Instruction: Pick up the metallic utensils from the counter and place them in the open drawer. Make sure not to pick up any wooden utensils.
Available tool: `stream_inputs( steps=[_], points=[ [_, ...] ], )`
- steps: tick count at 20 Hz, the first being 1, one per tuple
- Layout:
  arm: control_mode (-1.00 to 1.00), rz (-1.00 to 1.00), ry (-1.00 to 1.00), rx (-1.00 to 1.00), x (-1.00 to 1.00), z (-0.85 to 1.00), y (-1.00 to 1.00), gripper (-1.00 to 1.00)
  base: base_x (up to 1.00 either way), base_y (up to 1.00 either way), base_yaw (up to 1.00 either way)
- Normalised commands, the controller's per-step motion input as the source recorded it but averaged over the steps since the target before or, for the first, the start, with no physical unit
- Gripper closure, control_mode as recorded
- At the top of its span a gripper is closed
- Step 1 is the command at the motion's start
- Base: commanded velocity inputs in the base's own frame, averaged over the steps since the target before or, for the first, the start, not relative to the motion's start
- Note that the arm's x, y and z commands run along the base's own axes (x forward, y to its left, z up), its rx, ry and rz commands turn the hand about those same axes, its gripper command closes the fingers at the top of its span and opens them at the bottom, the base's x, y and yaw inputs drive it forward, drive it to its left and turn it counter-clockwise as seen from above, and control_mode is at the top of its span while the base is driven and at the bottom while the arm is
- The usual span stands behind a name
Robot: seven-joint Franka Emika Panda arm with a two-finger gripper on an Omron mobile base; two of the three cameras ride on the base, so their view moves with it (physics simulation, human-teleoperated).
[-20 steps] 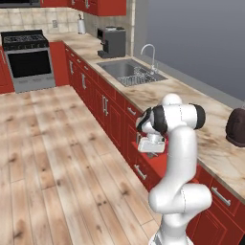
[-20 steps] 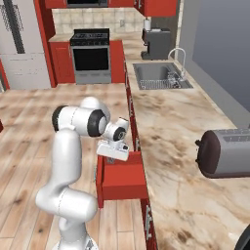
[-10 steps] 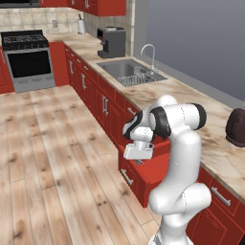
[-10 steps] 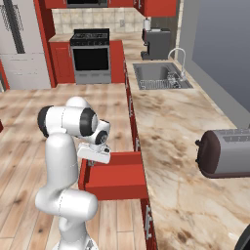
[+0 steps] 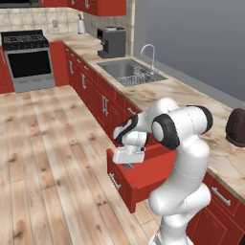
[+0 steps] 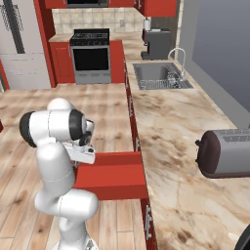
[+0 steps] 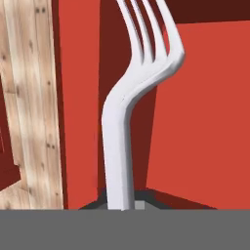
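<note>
**A:** Start at the left. What do you see?

**B:** In the left base view, the stove (image 5: 28,57) is far left against the back wall, with plank floor (image 5: 43,158) in front of it. Next comes the drawer (image 5: 143,178), pulled out from the row of red cabinets. My gripper (image 5: 128,161) hangs just over the end with the drawer front.

**A:** And what is the gripper doing?

**B:** It's clenched on a fork (image 7: 119,122). In the hand view the white handle rises straight up from between my fingertips (image 7: 100,202), bends, and ends in the tines at the top.

**A:** So where is the fork compared with the drawer?

**B:** It lies roughly level over it. Left of the fork I see floor planks (image 7: 29,97), then a red drawer wall and a dark red strip behind the handle. To the right is the drawer's flat red bottom (image 7: 205,97). I can't tell how far the tines are above the bottom.

**A:** Does the other side show the same?

**B:** Yes. In the right base view my gripper (image 6: 84,155) sits at the left end of the drawer (image 6: 110,177), which sticks out from under the worktop (image 6: 166,127).

**A:** And further right?

**B:** The sink (image 5: 127,72) is set in the worktop, with the coffee machine (image 5: 112,42) behind it. The toaster (image 6: 227,152) stands at the right, well apart from the drawer.
</note>
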Motion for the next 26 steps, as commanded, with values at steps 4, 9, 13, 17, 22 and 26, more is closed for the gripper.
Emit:
stream_inputs(
  steps=[4, 9, 13, 17, 22, 26],
  points=[
    [-1.0, -0.01, 0.11, 0.0, 0.12, 0.88, -0.01, 1.0, 0.0, 0.0, 0.0],
    [-1.0, -0.01, 0.09, 0.0, 0.18, 0.53, -0.28, 1.0, 0.0, 0.0, 0.0],
    [-1.0, 0.0, 0.08, -0.11, 0.08, 0.01, -0.47, 1.0, 0.0, 0.0, 0.0],
    [-1.0, 0.0, 0.1, -0.23, 0.2, -0.02, -0.32, 1.0, 0.0, 0.0, 0.0],
    [-1.0, 0.0, -0.05, -0.17, 0.09, -0.21, -0.13, 1.0, 0.0, 0.0, 0.0],
    [-1.0, 0.0, -0.25, -0.02, -0.02, -0.54, -0.15, 1.0, 0.0, 0.0, 0.0]
  ],
)
